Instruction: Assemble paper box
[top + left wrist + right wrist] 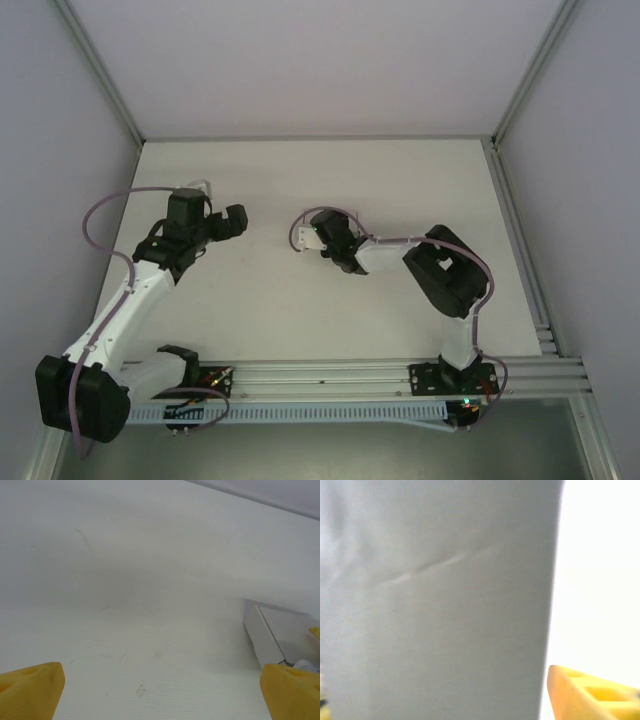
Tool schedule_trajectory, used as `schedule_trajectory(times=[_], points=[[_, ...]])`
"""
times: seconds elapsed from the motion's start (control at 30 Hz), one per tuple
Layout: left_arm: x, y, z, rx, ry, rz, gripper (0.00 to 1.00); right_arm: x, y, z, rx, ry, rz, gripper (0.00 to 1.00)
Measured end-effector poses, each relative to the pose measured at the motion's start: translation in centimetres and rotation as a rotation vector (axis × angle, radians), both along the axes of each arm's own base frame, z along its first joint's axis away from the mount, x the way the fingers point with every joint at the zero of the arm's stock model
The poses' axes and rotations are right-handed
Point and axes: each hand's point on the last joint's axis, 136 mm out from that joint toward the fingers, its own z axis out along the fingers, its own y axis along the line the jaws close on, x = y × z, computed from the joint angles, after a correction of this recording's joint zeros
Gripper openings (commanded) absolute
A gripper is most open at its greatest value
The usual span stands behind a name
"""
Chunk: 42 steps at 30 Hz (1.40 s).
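Paper box [440, 605] blurred, left edge cut off, shape unclear.

I'm looking at the paper box [440, 605] sitting between the jaws of the right gripper [322, 243]. Its pale grey paperboard face is looming close and blurred, with a faint slanting crease running across it. One straight edge is lying just beside the jaw on the right of the wrist view, and I can't tell if they are touching. Seen from the left gripper [160, 690], the box is showing as a white folded piece with a creased panel, lying just past the right-hand jaw, outside the gap.
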Motion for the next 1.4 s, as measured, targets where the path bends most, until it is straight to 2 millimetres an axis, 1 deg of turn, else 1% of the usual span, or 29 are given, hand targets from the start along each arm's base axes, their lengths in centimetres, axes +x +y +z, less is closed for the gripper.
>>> schedule_trajectory(times=[0.07, 0.13, 0.17, 0.2, 0.33, 0.47, 0.53, 0.6, 0.67, 0.73, 0.77, 0.83, 0.93, 1.0, 1.07, 1.1, 1.17, 1.23, 1.3, 1.4], points=[[0.0, 0.0, 0.0, 0.0, 0.0, 0.0, 1.0, -0.4, 0.1, -0.3, 0.011, 0.025, 0.003, 0.87], [0.0, 0.0, 0.0, 0.002, 0.0, -0.002, 1.0, -0.7, 0.2, 0.0, 0.026, 0.051, 0.01, 0.93], [0.0, 0.0, 0.0, 0.003, -0.001, -0.002, 1.0, -1.2, 0.1, 0.0, 0.025, 0.082, 0.017, 0.95], [0.0, 0.0, 0.0, 0.003, 0.0, -0.003, 1.0, -1.7, 0.1, -0.1, 0.022, 0.11, 0.024, 1.0], [0.0, 0.0, 0.0, 0.005, -0.001, -0.005, 1.0, -3.0, 0.2, -0.2, 0.001, 0.226, 0.037, 1.0], [0.0, 0.0, 0.0, 0.005, -0.001, -0.005, 1.0, -4.3, 0.5, 0.6, 0.007, 0.351, 0.041, 1.0], [0.0, 0.0, 0.0, 0.006, -0.001, -0.005, 1.0, -5.3, 0.9, 1.7, 0.042, 0.405, 0.05, 1.0], [0.0, 0.0, 0.0, 0.008, -0.002, -0.007, 1.0, -6.3, 0.9, 3.3, 0.091, 0.441, 0.061, 1.0], [0.0, 0.0, 0.2, 0.008, -0.007, -0.008, 1.0, -6.9, 0.7, 5.8, 0.17, 0.453, 0.062, 1.0], [-0.1, 0.1, 0.5, 0.012, -0.018, -0.008, 1.0, -6.8, 0.0, 9.0, 0.281, 0.439, 0.044, 1.0], [-0.1, 0.2, 0.7, 0.015, -0.03, -0.008, 1.0, -6.7, -0.8, 10.5, 0.34, 0.425, 0.021, 1.0], [-0.1, 0.4, 1.1, 0.024, -0.062, -0.005, 1.0, -6.3, -2.8, 13.4, 0.456, 0.369, -0.044, 1.0], [-0.1, 1.2, 1.2, 0.054, -0.124, 0.016, 1.0, -5.7, -6.7, 16.6, 0.613, 0.236, -0.175, 1.0], [-0.1, 2.0, 0.8, 0.087, -0.166, 0.04, 1.0, -5.5, -9.3, 17.6, 0.705, 0.163, -0.26, 1.0], [-0.1, 3.1, 0.0, 0.124, -0.208, 0.074, 1.0, -5.2, -12.5, 18.2, 0.826, 0.086, -0.365, 1.0], [-0.1, 3.7, -0.5, 0.146, -0.227, 0.093, 1.0, -4.9, -14.2, 18.2, 0.875, 0.052, -0.419, 1.0], [-0.2, 4.9, -1.6, 0.197, -0.27, 0.123, 1.0, -4.4, -18.3, 17.6, 0.982, -0.03, -0.551, 1.0], [-0.3, 6.0, -2.8, 0.256, -0.304, 0.143, 1.0, -4.1, -21.8, 16.2, 1.063, -0.091, -0.662, 1.0], [-0.5, 7.2, -3.8, 0.308, -0.324, 0.168, 1.0, -4.1, -24.4, 13.9, 1.11, -0.121, -0.752, 1.0], [-0.4, 9.1, -4.6, 0.362, -0.362, 0.21, 1.0, -4.3, -26.7, 10.3, 1.142, -0.125, -0.851, 1.0]])
